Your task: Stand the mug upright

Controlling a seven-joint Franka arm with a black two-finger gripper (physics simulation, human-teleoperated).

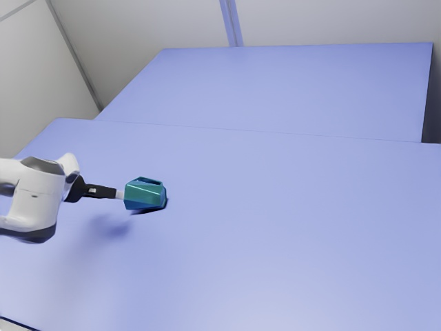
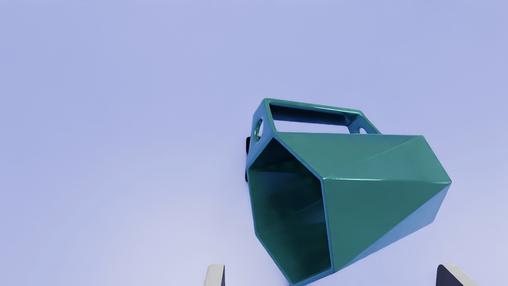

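Pale grey walls [image 1: 317,21] stand around a lavender-blue table [image 1: 275,227]. On it lies the teal mug [image 1: 145,196], tipped over on its side, its mouth [image 2: 293,214] open and its angular handle [image 2: 317,106] standing out from one flank. From the exterior view's left, a white arm [image 1: 36,200] reaches toward the mug, bringing its black jaws close beside it. They are released and spread wide, their pale fingertips [image 2: 214,276] well apart from each other, near the mug. The arm's soft shadow [image 1: 110,227] falls on the table near the mug.
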